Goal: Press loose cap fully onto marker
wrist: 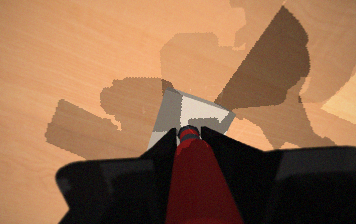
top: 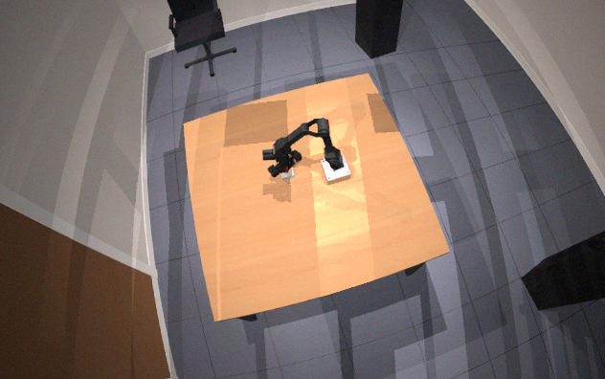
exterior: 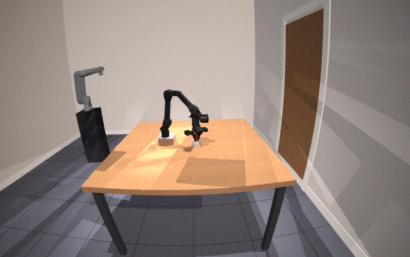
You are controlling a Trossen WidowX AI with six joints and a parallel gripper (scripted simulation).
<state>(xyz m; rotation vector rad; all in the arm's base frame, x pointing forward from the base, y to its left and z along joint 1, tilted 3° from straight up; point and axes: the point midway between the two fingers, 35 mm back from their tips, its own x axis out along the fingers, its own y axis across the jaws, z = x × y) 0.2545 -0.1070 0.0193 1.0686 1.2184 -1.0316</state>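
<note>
My gripper (wrist: 188,131) (top: 285,168) (exterior: 195,132) is shut on the red cap (wrist: 196,180) (top: 286,169) (exterior: 195,134) and holds it upright, straight over the holder block (wrist: 200,111) (top: 289,177) (exterior: 196,143). The block is a small pale grey cube on the wooden table (top: 297,239) (exterior: 207,169). In the wrist view the cap fills the gap between the black fingers, and a dark ring shows at its lower end, right above the block's top. The marker itself is hidden under the cap and fingers, so I cannot tell how far the cap sits on it.
The arm's white base plate (top: 335,173) (exterior: 167,140) stands on the table just right of the block in the overhead view. Off the table are an office chair (top: 196,29), dark cabinets (top: 378,24) (exterior: 92,133) and a grey arm (exterior: 82,84).
</note>
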